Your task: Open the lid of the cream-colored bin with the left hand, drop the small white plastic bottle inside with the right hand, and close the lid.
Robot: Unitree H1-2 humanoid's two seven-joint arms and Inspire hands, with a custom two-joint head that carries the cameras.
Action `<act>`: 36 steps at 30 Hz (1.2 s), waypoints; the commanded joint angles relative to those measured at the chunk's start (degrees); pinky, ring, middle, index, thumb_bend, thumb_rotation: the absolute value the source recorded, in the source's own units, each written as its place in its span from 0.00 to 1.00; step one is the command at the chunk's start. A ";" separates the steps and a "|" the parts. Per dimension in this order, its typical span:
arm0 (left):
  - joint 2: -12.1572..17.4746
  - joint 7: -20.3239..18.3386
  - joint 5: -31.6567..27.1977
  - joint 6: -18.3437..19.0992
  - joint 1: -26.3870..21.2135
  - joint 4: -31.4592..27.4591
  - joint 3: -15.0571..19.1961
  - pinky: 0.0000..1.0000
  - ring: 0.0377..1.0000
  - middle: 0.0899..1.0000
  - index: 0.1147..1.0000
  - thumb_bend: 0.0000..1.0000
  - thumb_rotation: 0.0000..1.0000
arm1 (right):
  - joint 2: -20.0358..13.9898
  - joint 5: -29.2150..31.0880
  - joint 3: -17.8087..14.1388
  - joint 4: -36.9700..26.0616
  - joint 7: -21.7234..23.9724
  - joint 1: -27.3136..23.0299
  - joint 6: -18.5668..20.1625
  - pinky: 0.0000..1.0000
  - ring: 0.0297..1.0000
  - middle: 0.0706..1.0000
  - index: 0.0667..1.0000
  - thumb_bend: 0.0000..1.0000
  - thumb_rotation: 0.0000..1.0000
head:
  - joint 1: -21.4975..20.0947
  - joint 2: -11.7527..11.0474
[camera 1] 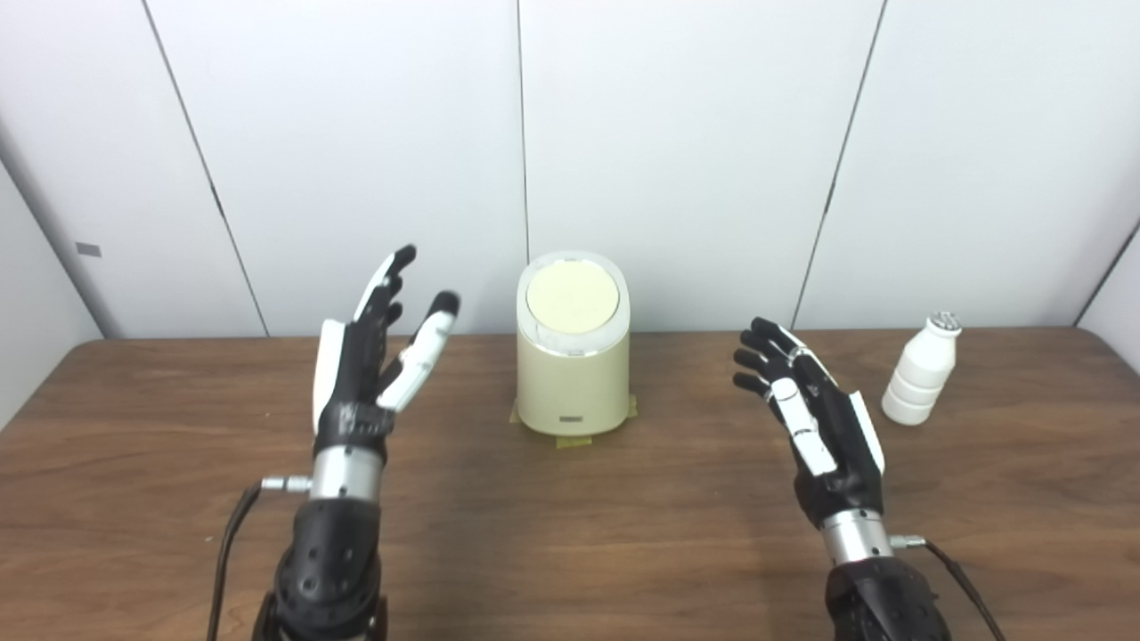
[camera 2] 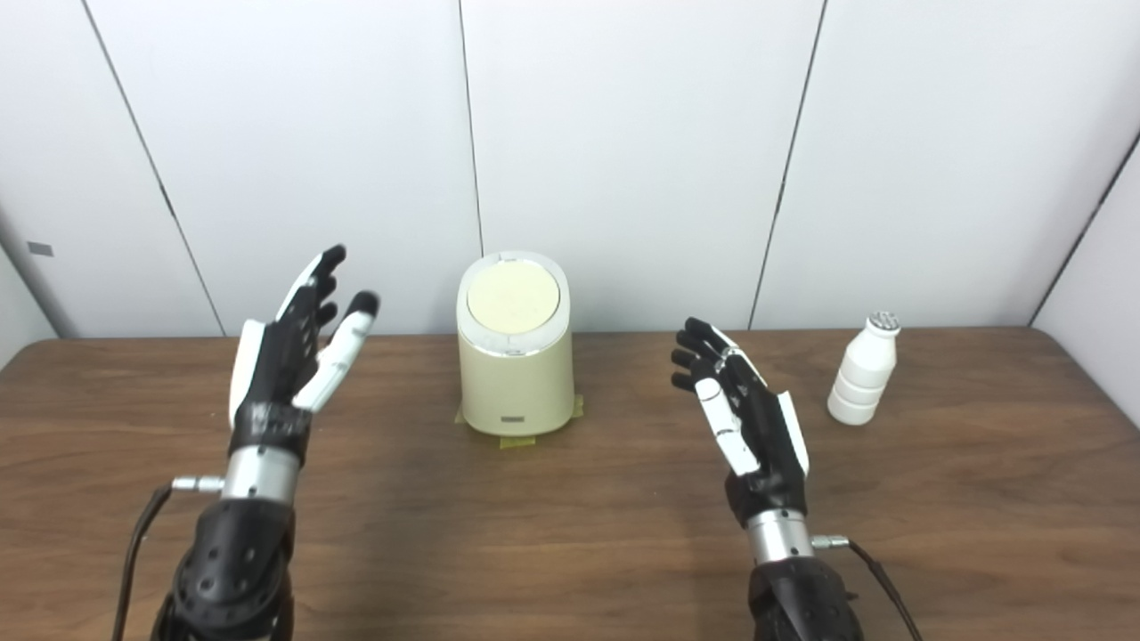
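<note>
A dark wooden table [camera 1: 570, 534] fills the foreground. Behind it stand plain white wall panels [camera 1: 374, 151], split by thin dark seams.

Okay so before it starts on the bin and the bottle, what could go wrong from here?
The bottle is narrow and upright, standing to the right of the open right hand; a sideways approach might tip it over. The bin is closed, and the left hand, also open, is apart from it; pushing at the lid off-centre could shove the bin, though tape at its base may hold it.
</note>
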 commanded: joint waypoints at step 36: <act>-2.19 11.10 20.71 4.96 -19.72 25.77 -9.17 1.00 1.00 1.00 1.00 0.92 0.34 | 0.54 -0.16 0.65 -2.83 0.69 -1.71 -0.13 0.77 0.81 0.81 0.80 0.17 0.70 | -0.48 -0.22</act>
